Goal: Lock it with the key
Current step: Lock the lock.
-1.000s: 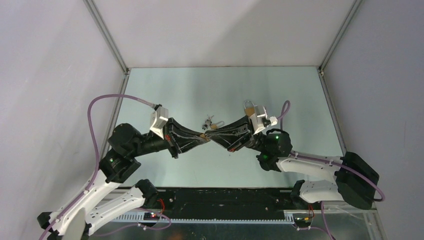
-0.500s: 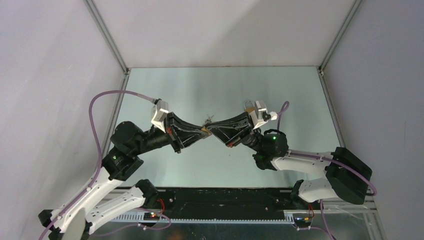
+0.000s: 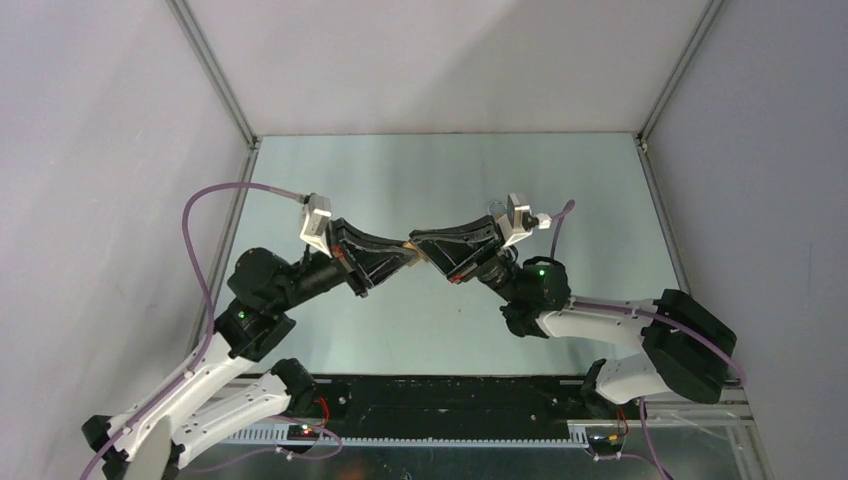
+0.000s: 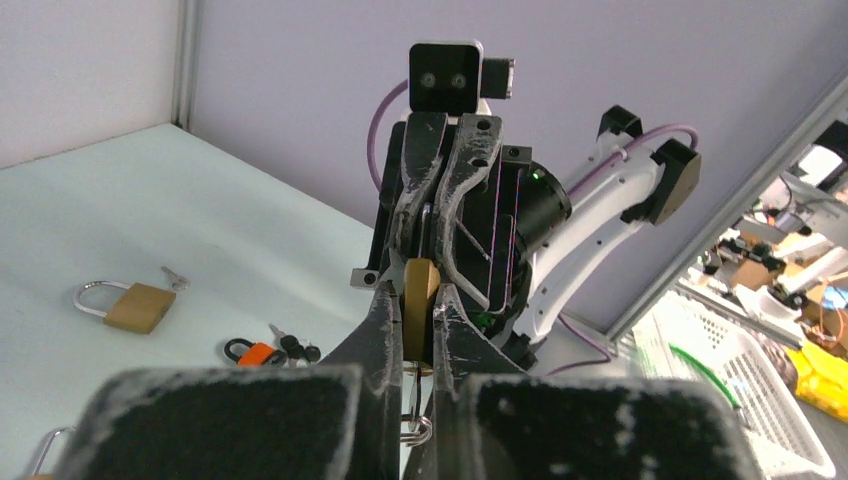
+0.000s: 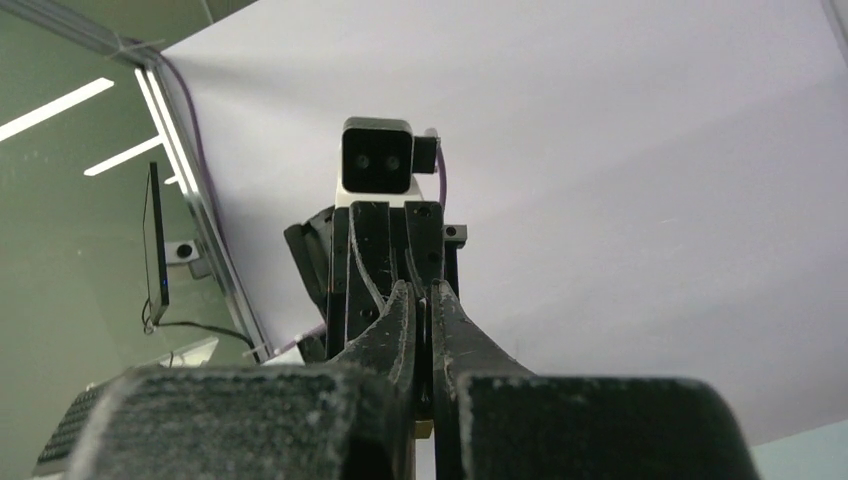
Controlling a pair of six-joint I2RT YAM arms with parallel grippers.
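So the left gripper [image 4: 418, 297] is clamping down on a brass padlock [image 4: 421, 275], squeezing it edge-on between its fingers and holding it up off the bench [image 4: 250, 250]. A small metal ring [image 4: 415, 432] is dangling just below the lock, between the lower parts of the same fingers. The right gripper [image 5: 422, 300] is coming in from the opposite side, nose to nose with the left one, and its fingers are pressing together with basically no gap. Its tips are sitting right at the top edge of the padlock (honestly can't tell whether there's a key pinched in there, it's too thin and hidden). Down on the bench, off to the left of the left gripper and well below it, another brass padlock [image 4: 128, 305] is lying flat with its shackle showing, and a little bunch of keys with an orange bit [image 4: 265, 352] is lying nearer to the gripper.
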